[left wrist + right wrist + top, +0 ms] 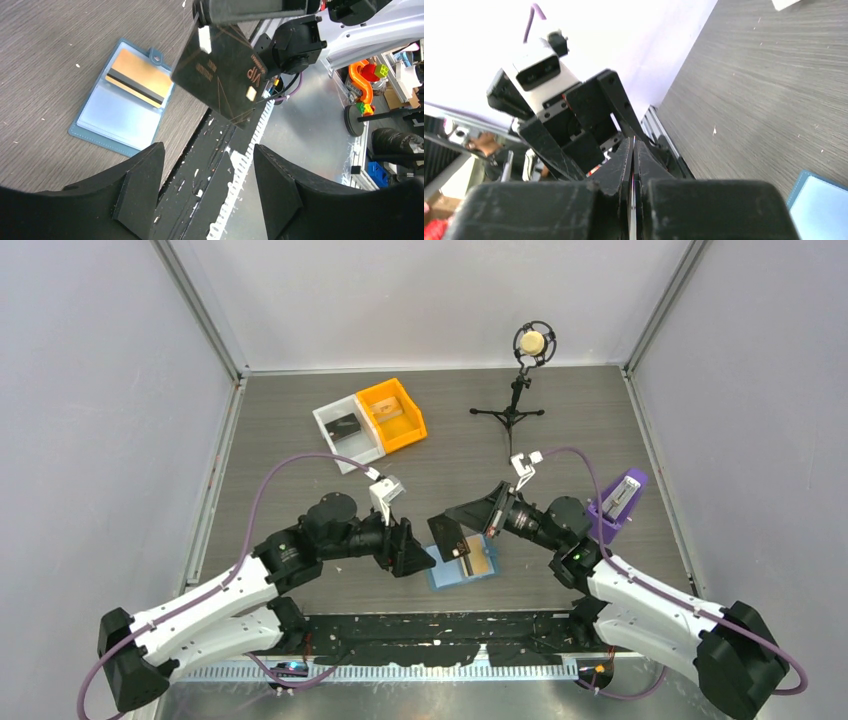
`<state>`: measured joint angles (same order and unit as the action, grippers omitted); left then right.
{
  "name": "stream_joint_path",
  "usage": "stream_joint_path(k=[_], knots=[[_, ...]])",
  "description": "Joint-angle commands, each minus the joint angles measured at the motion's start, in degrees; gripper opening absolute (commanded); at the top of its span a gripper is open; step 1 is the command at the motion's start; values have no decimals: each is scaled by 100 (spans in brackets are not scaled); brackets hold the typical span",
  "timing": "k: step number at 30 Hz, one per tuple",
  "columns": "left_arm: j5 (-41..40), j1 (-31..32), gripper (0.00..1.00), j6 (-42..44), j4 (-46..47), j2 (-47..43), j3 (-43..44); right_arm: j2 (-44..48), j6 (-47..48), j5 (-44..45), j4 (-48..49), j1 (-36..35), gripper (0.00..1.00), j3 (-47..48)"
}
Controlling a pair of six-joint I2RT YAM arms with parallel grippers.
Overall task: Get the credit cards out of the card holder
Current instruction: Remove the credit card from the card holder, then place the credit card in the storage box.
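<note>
**One card is out, one card is left to do**

The right gripper (633, 155) has its jaws shut tight on the black card (220, 75). It holds the card by one edge, up in the air and tilted. The card is off the table (45, 45), close to the card holder (107, 117) and apart from it.

The card holder lies open and flat near the front edge of the table. The tan card (142, 75) is tucked in its top pocket, with a dark stripe along one side. The other pocket looks empty.

The left gripper (207, 149) has its jaws wide open and holds nothing. It hangs well above the table, just beside the holder, and points at the black card.

I think the job is about half done. The black card needs a place to go next, down on the table or over to the open left jaws. Then the tan card has to slide out. It is thin and lies flat, so a finger has to catch its edge. The holder is light and may slide too, so the other arm may need to press it down.

The black card has "VIP" on it in gold letters, next to a small gold square. There are more gold words on it, too small to read.
</note>
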<state>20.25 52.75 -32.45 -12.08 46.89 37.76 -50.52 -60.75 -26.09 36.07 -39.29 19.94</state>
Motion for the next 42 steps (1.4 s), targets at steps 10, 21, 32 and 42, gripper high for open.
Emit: stream_joint_path(k=[10,21,32,42], knots=[[-438,-19,70,-941,1783,-16,-465,185,-1073,1966,1503,-44,5,-610],[-899,-19,66,-1449,2991,226,-796,58,-1455,2537,2112,-84,5,-841],[-685,-19,41,-1742,3758,899,-555,13,-1627,2501,2304,-145,5,-1027],[-607,-201,0,-1662,3472,613,-750,136,-1103,1752,2437,-106,7,-1291]])
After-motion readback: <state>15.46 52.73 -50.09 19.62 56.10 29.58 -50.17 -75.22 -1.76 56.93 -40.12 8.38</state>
